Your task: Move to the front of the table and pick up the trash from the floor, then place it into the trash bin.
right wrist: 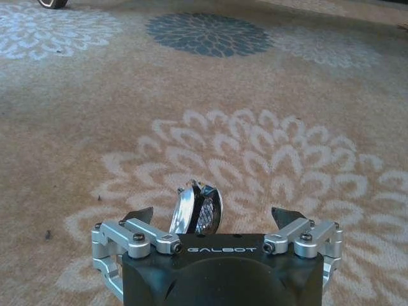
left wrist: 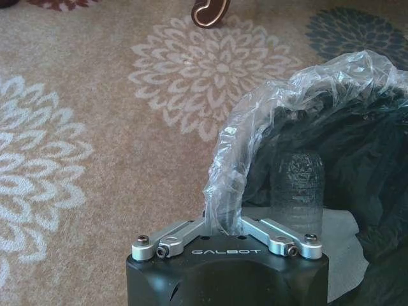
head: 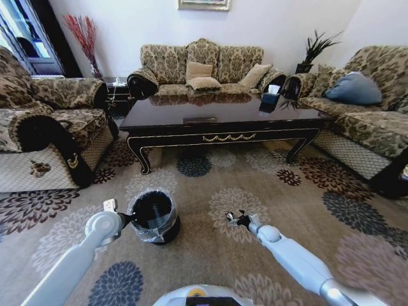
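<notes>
The black trash bin [head: 153, 218] with its clear liner [left wrist: 268, 121] stands on the flowered carpet floor [head: 210, 255] in front of the dark wooden table [head: 220, 118]. My left gripper [left wrist: 223, 224] is at the bin's rim, shut with the liner plastic pinched between its fingers. Inside the bin stands a clear plastic bottle [left wrist: 296, 191] beside a white piece [left wrist: 344, 255]. To the right of the bin, my right gripper [head: 237, 220] is low over the carpet and open. A tiny silvery piece of trash [right wrist: 196, 210] lies on a cream flower between its fingers [right wrist: 140, 215].
Patterned sofas stand left [head: 44, 127], behind [head: 204, 67] and right [head: 370, 108] of the table. A dark tissue box [head: 271, 95] sits on the tabletop. A curved table foot [left wrist: 210, 13] stands beyond the bin. Open carpet lies to the right of my right arm.
</notes>
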`<state>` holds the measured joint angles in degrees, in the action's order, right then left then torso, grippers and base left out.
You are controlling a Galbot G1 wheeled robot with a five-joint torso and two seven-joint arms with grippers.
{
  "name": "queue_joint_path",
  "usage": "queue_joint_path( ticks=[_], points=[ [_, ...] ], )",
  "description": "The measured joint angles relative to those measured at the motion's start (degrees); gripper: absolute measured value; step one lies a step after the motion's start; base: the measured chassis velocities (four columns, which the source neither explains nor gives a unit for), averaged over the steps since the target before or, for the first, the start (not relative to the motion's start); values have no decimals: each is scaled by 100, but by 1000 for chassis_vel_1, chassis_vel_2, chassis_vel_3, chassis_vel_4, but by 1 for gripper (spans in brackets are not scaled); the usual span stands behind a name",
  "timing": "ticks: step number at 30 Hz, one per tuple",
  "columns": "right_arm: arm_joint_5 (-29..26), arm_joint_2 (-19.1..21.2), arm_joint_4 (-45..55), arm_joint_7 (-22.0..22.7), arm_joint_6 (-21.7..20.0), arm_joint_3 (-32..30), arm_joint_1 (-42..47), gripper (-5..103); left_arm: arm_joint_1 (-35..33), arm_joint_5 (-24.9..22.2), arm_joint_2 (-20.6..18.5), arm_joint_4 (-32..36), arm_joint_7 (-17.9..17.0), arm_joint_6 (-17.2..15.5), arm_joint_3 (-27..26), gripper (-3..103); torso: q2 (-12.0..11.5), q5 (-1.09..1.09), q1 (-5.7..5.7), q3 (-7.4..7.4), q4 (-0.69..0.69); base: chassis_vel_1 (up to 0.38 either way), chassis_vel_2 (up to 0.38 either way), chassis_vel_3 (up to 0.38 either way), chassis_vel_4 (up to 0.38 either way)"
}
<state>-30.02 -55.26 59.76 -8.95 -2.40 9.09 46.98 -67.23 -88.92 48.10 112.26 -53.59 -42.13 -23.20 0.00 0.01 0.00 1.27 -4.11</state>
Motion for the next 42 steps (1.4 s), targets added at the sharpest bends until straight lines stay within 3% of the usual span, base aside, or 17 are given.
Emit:
queue_joint_path(
  ticks=[12, 15, 17, 21, 24, 27, 32, 42],
  points=[
    [147, -322, -472, -101, 78, -60, -126, 103, 74, -14, -10, -11, -53, 1, 72, 0, 0, -1, 0, 0, 0, 0, 0, 0, 0],
    [160, -447, -509, -107, 75, -204, -119, 89, 85, -15, -50, -12, -68, 1, 114, 0, 0, -1, 0, 0, 3, 0, 0, 0, 0],
    [160, -452, -499, -107, 72, -218, -109, 89, 102, -15, -52, -15, -69, 1, 122, 0, 0, -1, 0, 0, 3, 0, 0, 0, 0],
    [166, -444, -494, -108, 68, -236, -80, 67, 210, -12, -2, -34, -91, 34, 202, 0, 0, -1, 0, 0, -1, 0, 0, 0, 0],
    [160, -442, -497, -107, 68, -261, -53, 61, 223, 3, 9, -39, -105, 46, 234, 0, 0, -1, 0, 0, -1, 0, 0, 0, 0],
    [159, -427, -480, -109, 68, -279, -1, 46, 255, 10, 12, -56, -108, 60, 250, 0, 0, -1, 0, 0, 1, 0, 0, 0, 0],
    [158, -405, -416, -116, 74, -322, 76, 32, 263, 6, 12, -49, -108, 65, 251, 0, 0, -1, 0, 0, 1, 0, 0, 0, 0],
    [202, -238, -183, -94, 71, -438, 242, 30, 225, 6, 98, -9, -99, 62, 245, 0, 0, 0, 0, 0, -1, 0, 0, 0, 0]
  ],
)
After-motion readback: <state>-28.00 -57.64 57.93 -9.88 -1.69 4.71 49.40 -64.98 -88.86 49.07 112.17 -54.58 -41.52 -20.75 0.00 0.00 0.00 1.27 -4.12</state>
